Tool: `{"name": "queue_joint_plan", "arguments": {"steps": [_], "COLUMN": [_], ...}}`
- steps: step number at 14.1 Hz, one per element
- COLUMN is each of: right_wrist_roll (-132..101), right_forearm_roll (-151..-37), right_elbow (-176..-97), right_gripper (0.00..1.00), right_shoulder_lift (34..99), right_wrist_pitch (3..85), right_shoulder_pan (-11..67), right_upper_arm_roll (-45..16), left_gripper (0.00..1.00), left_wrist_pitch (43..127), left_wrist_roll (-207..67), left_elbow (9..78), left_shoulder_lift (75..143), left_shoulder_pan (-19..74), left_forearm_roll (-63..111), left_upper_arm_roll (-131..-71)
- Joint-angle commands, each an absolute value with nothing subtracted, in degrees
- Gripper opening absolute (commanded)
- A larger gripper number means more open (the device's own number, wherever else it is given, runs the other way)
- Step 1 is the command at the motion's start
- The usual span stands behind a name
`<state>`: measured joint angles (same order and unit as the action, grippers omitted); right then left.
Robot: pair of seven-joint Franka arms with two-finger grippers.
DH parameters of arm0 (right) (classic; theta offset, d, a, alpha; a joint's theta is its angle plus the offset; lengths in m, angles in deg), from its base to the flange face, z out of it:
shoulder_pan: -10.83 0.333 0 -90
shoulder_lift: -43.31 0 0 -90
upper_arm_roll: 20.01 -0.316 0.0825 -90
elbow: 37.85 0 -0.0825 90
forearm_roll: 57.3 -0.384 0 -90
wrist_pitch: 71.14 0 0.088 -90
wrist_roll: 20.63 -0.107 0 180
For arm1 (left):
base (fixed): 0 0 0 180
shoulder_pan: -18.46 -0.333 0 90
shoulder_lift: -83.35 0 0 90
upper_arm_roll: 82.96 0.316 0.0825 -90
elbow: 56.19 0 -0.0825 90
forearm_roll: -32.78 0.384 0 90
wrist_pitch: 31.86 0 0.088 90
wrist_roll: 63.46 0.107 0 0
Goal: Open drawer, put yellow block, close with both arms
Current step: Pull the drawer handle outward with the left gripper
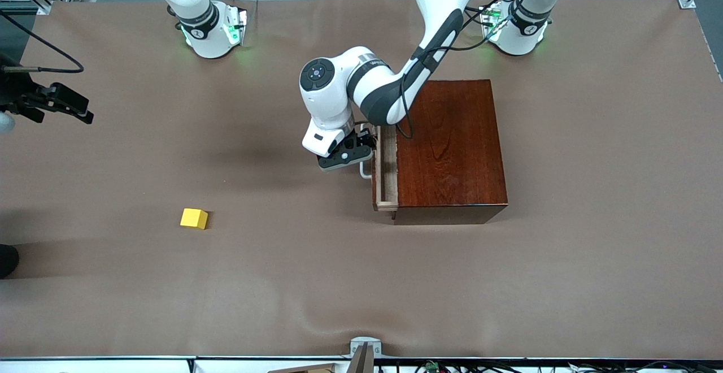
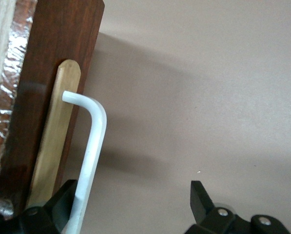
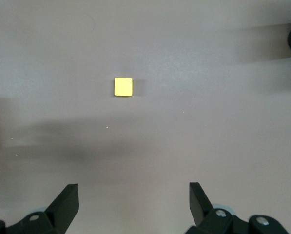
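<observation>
Drawer (image 1: 386, 169) pulled out only a little from the dark wooden box (image 1: 452, 147), showing a narrow strip of pale tray, facing the right arm's end of the table. Inside mostly hidden by the box top and by the left arm's wrist above it. White handle (image 2: 89, 156) partly covered in the front view; seen clearly only in the left wrist view, where its lower length runs out of the picture.

Left gripper (image 1: 353, 150) at the drawer front, jaws spread wide, one finger (image 2: 62, 200) touching or just beside the handle bar, the other well apart on bare cloth. Not closed on the handle. Contact hard to judge, since finger and bar overlap at the picture's edge.

Yellow block (image 1: 194, 218) alone on the brown tablecloth (image 1: 282, 282), well apart from the drawer, toward the right arm's end and nearer the front camera than the box.

Right gripper (image 1: 68, 104) up in the air at the edge of the front view, arm largely cut off. Jaws open, holding nothing, with the block visible below it on the cloth.
</observation>
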<state>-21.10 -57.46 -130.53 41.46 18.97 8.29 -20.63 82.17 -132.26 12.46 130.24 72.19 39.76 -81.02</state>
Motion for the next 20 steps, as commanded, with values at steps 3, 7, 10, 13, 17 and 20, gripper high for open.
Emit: {"name": "queue_joint_plan", "arguments": {"steps": [3,7,10,13,17,20], "right_wrist_roll": [-20.7,-20.7,-20.7,-20.7,-20.7,-20.7], "right_forearm_roll": [-56.9,-56.9,-56.9,-56.9,-56.9,-56.9], "right_elbow": [-130.2,-130.2,-130.2,-130.2,-130.2,-130.2], "right_gripper": [1.0,1.0,1.0,1.0,1.0,1.0], "right_shoulder_lift": [41.3,41.3,41.3,41.3,41.3,41.3], "right_wrist_pitch": [18.4,18.5,18.4,18.5,18.4,18.5], "right_shoulder_pan": [8.2,8.2,8.2,8.2,8.2,8.2], "right_upper_arm_roll": [-20.9,-20.9,-20.9,-20.9,-20.9,-20.9], "left_gripper": [1.0,1.0,1.0,1.0,1.0,1.0], "left_wrist_pitch": [83.6,83.7,83.6,83.7,85.9,87.2], "left_wrist_roll": [-134.3,-134.4,-134.6,-134.6,-134.6,-134.5], "left_elbow": [10.5,10.5,10.5,10.4,10.3,10.3], "left_shoulder_lift": [132.1,132.1,132.0,132.1,132.1,132.0], "left_shoulder_pan": [74.6,75.1,75.5,75.6,75.4,75.3], "left_forearm_roll": [38.7,38.6,38.6,38.5,38.5,38.5], "left_upper_arm_roll": [-82.8,-82.8,-82.9,-83.7,-83.8,-83.8]}}
